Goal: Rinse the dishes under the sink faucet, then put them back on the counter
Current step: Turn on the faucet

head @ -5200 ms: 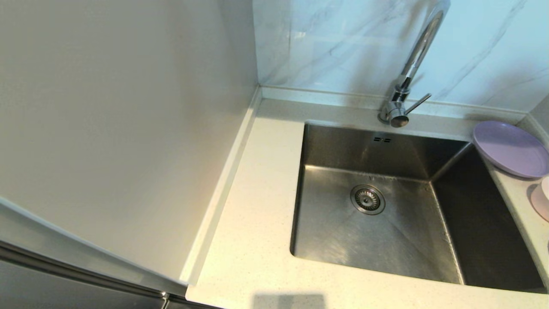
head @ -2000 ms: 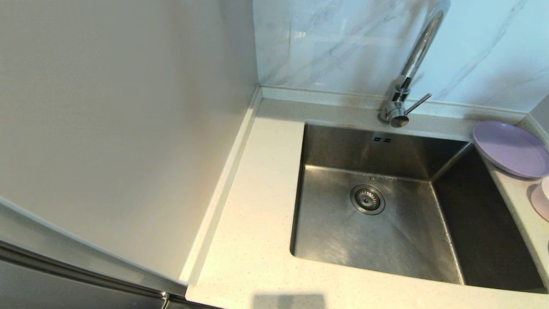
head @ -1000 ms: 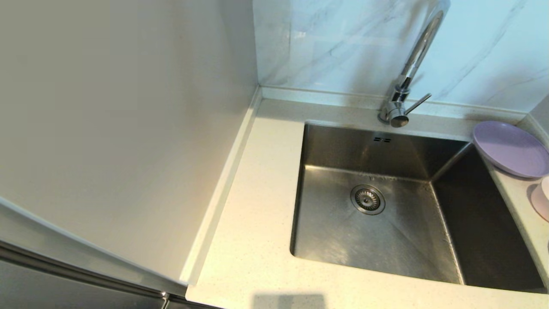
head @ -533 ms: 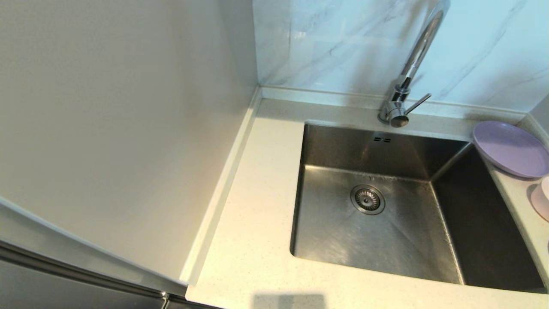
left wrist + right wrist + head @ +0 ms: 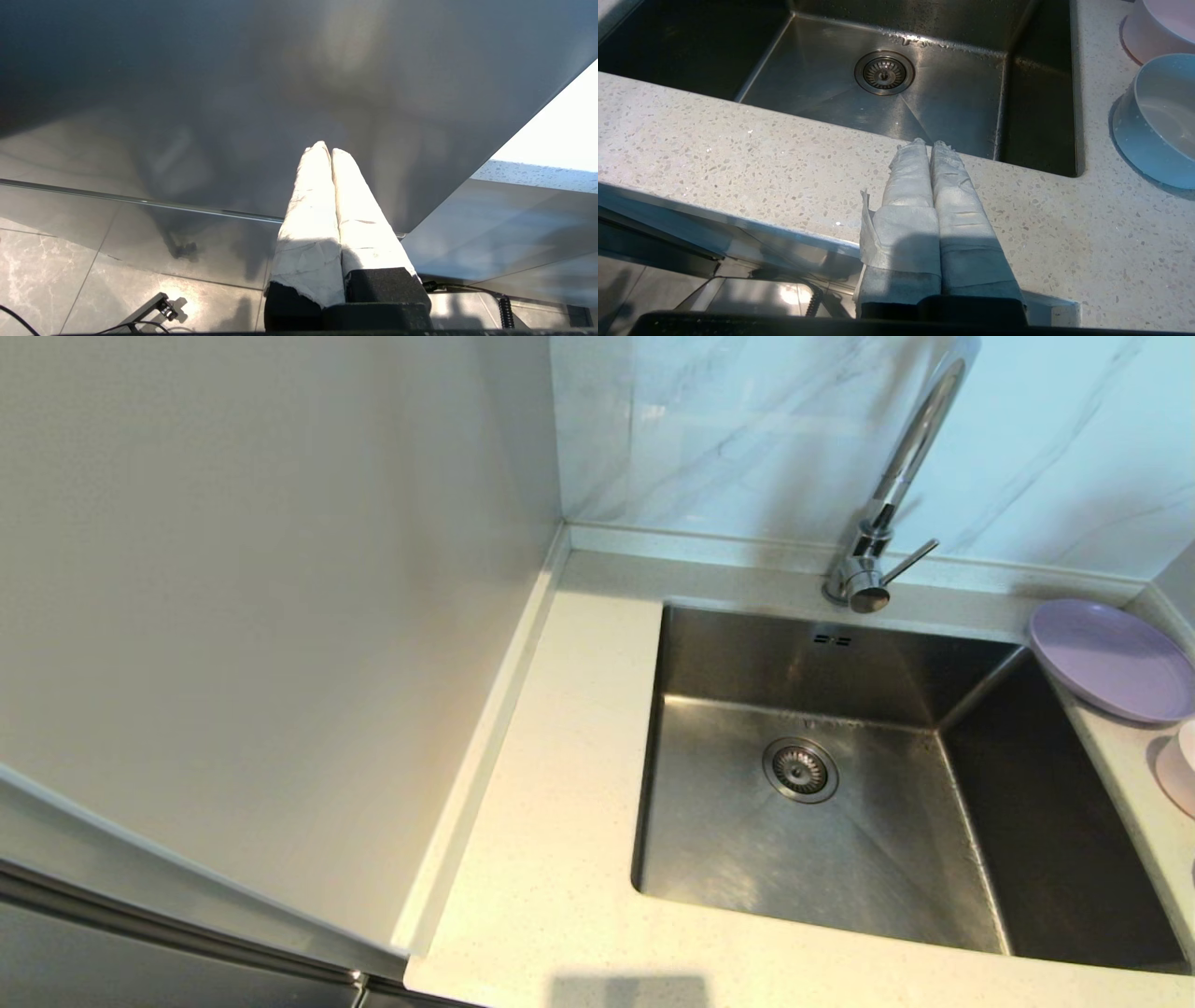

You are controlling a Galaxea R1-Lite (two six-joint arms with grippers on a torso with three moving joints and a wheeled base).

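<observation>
Dishes stand untouched on the strip of table [image 5: 560, 784] to the right of the sink [image 5: 840, 831]: the lilac plate [image 5: 1111, 658] lies at the far corner with its edge overhanging the basin, the pale pink dish [image 5: 1174, 775] is cut by the frame just nearer, and a bluish-white bowl [image 5: 1155, 119] sits nearer again, as shown in the right wrist view. The sink is bare down to its drain strainer [image 5: 800, 769], and no water is seen falling from the faucet [image 5: 887, 513], whose lever [image 5: 910, 562] points to the right. The right gripper [image 5: 931, 144] is held low over the near edge of the table, its wrapped jaws pressed together on nothing; the left gripper [image 5: 326, 150] is parked above table level before a dark cabinet front, jaws likewise closed and empty. The opening step is judged to be a reach by the right arm. It is best done by spreading the jaws before the approach, taking one dish by its rim where a finger can be slid beneath, and lifting it clear before it is carried over the basin, so that the neighbouring dishes are not knocked.
</observation>
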